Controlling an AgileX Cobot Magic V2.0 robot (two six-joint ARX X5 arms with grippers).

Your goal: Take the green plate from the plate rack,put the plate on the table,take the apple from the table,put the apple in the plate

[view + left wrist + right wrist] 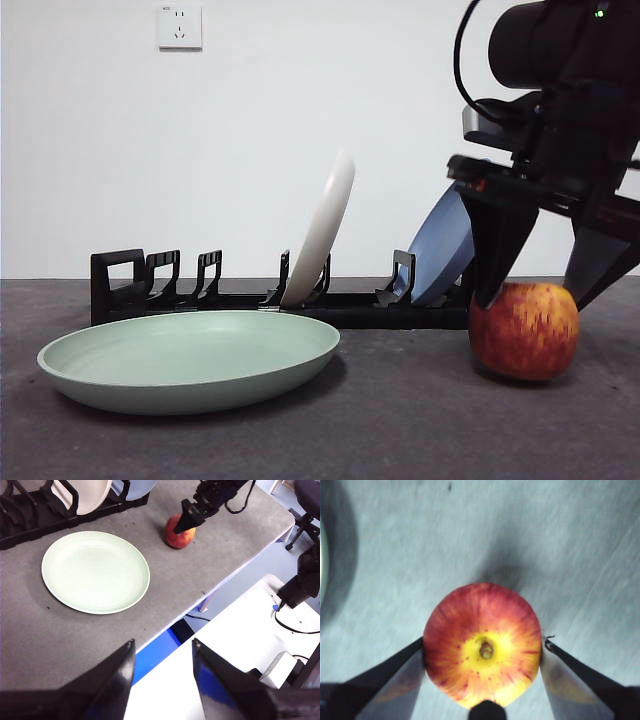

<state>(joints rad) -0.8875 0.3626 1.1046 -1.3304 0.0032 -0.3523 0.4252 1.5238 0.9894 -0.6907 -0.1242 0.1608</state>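
1. White wall behind, with a wall socket (180, 27) high up; dark grey mottled table (400, 420) fills the foreground.
2. Plate rack (250, 295) – long, low, black – runs along the back of the table, its square handle at the end nearest the socket side of the front view.
3. Two plates stand in the rack: a cream-white plate (322, 230) leaning in a middle slot, and a blue plate (440, 245) tilted in the slot nearest the apple.
4. Green plate (190, 358) lies flat on the table just in front of the rack, right side up, nothing in it. The left wrist view shows it whole and round, well apart from the table edge.
5. Apple (524, 330) sits on the table beside the green plate, with a clear gap between them, near the blue-plate end of the rack. Stem dimple faces up in the right wrist view.
6. Right gripper (482, 652) is lowered over the apple with jaws spread, one on each side. The jaw tips lie at the fruit's flanks; firm contact cannot be confirmed, and the apple rests on the table.
7. Left gripper (162, 655) hangs beyond the table's near edge, jaws parted, holding nothing.
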